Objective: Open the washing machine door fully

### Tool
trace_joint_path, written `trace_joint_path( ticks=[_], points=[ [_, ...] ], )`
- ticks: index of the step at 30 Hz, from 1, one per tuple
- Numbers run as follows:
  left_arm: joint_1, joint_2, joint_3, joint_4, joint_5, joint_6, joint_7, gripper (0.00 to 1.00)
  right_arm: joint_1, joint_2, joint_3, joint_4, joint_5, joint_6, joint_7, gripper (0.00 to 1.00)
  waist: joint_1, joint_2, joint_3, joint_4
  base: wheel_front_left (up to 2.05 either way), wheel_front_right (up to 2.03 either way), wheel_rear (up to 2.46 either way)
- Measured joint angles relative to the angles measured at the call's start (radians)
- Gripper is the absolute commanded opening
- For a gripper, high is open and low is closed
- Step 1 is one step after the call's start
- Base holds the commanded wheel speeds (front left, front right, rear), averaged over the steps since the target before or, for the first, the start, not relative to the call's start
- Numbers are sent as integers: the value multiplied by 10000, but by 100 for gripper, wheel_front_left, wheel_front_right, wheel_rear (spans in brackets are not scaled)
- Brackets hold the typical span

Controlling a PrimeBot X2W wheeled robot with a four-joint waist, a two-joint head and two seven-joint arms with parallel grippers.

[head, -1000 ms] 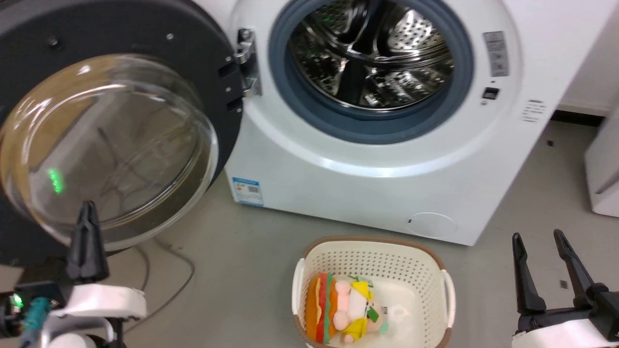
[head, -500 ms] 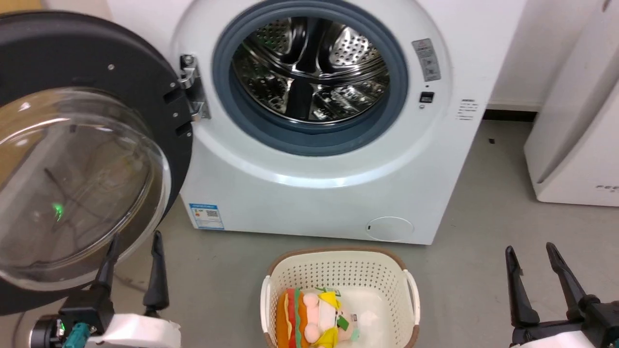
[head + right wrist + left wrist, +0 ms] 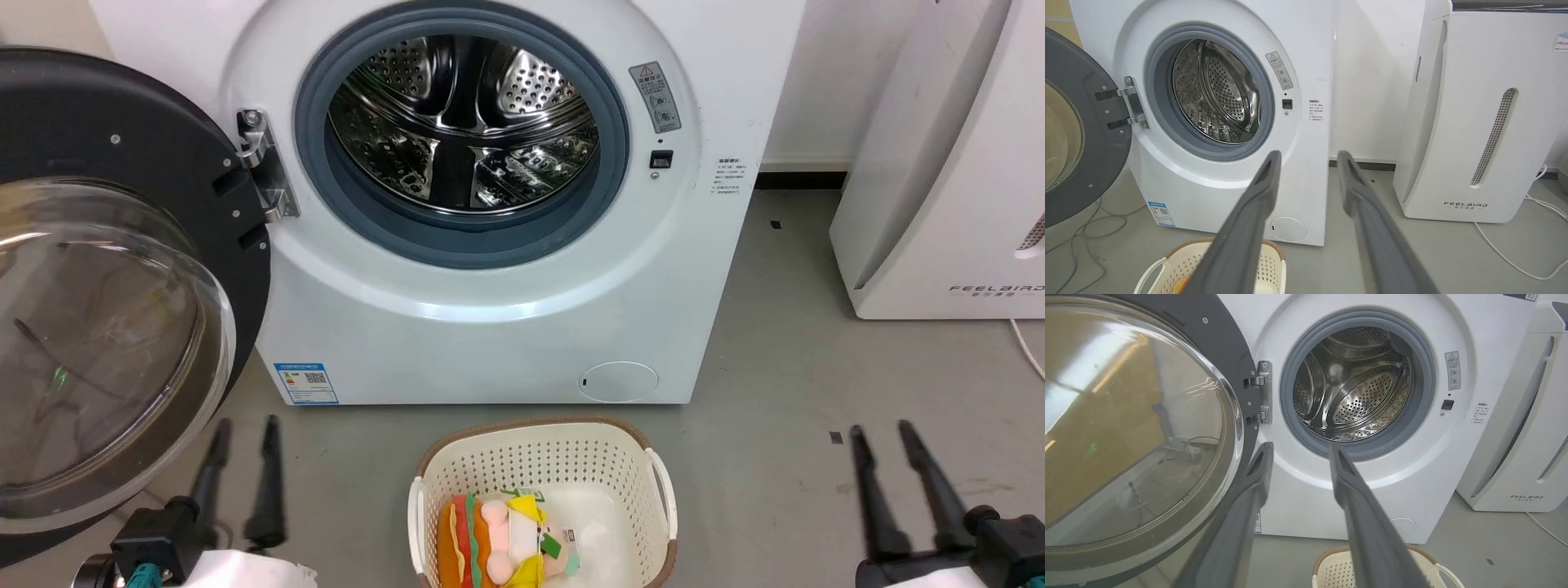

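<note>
- Fingers of the left gripper (image 3: 246,425) stand apart at the lower left of the head view, grasping nothing.
- Right gripper (image 3: 879,429), at the lower right, is likewise released and empty.
- Washing machine door (image 3: 122,122) lies just above and left of the left gripper, swung wide on its upright hinge (image 3: 263,167). The left arm is far nearer, and any last push would likely go leftward.
- Washing machine (image 3: 490,343) sits at upper centre, with nothing visible in its drum (image 3: 461,131).
- Basket (image 3: 539,426) at bottom centre holds a plush toy (image 3: 498,543).
</note>
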Motion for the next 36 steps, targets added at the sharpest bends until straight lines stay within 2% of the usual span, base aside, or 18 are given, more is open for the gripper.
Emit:
trace_joint_path(
  ticks=[36],
  points=[
    [-12,-6,-408,-217,196,282,650,0,-113,-2,240,-4,-59,0,637,0,1,0,78,-36,0,0,0]
  ],
)
